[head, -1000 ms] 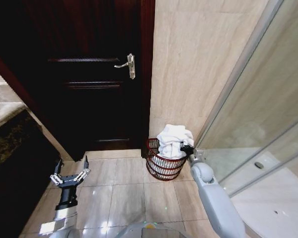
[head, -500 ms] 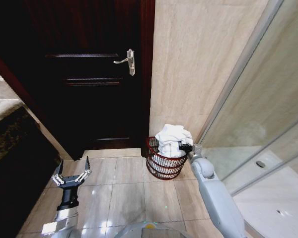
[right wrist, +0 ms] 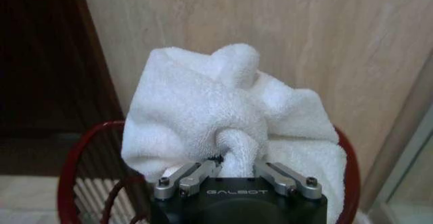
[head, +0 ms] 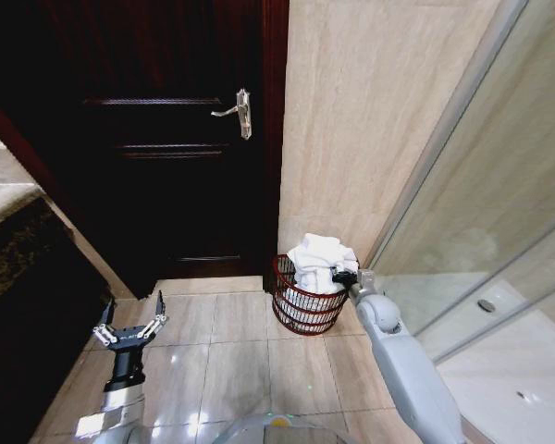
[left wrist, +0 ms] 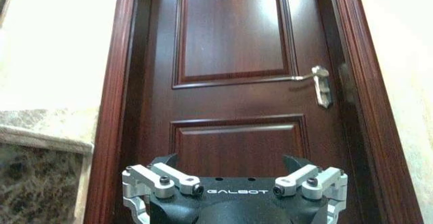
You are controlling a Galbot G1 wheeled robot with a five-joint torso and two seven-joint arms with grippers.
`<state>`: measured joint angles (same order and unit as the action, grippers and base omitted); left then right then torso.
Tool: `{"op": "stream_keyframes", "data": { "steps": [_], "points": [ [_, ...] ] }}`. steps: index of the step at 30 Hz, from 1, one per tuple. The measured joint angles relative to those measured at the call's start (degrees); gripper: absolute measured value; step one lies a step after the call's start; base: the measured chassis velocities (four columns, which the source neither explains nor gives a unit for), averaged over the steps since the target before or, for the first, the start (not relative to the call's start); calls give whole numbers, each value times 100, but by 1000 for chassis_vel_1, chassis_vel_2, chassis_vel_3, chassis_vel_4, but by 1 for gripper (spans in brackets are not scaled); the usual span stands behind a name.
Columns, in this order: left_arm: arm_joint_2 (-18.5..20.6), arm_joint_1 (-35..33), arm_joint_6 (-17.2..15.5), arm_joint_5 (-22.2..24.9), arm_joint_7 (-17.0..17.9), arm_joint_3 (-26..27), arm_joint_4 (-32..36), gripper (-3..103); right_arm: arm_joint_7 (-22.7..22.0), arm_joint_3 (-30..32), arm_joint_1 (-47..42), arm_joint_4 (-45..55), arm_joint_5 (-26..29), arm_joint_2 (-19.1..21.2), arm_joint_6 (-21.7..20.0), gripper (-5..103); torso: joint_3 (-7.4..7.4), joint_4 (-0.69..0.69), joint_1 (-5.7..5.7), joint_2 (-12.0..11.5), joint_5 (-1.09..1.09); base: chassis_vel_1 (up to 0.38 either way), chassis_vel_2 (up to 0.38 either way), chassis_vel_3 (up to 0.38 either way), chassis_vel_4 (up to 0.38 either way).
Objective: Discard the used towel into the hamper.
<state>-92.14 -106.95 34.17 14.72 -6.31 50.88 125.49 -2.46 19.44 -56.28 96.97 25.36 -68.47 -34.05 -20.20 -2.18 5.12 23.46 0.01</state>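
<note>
Both claw housings carry the white lettering "GALBOT". The towel (head: 320,263) is white terry cloth, bunched and heaped above the rim of the hamper (head: 301,308), a round dark red openwork basket on the floor tiles at lower centre of the head view, beside the door (head: 166,139). The right claw (head: 344,276) is pinching a fold of the towel over the hamper. The left claw (head: 129,326), lower left, is spread. Compared with the frame one second earlier, the right claw sits slightly further left and lower.
</note>
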Motion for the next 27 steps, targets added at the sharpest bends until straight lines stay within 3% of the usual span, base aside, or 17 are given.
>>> {"op": "stream_keyframes", "data": {
  "steps": [5,13,27],
  "points": [
    [0,-59,-24,138,45,194,94,100,29,-138,209,-124,504,221,-412,12,-8,0,5,14,-2,0,0,0,0],
    [0,-70,-55,284,46,380,12,100,119,-370,651,-492,767,346,-733,12,-16,0,10,27,-2,0,0,0,0],
    [0,71,-225,435,35,587,-41,100,334,-729,1109,-1404,665,229,-765,12,-24,0,15,39,-2,0,0,0,0]
  ]
}}
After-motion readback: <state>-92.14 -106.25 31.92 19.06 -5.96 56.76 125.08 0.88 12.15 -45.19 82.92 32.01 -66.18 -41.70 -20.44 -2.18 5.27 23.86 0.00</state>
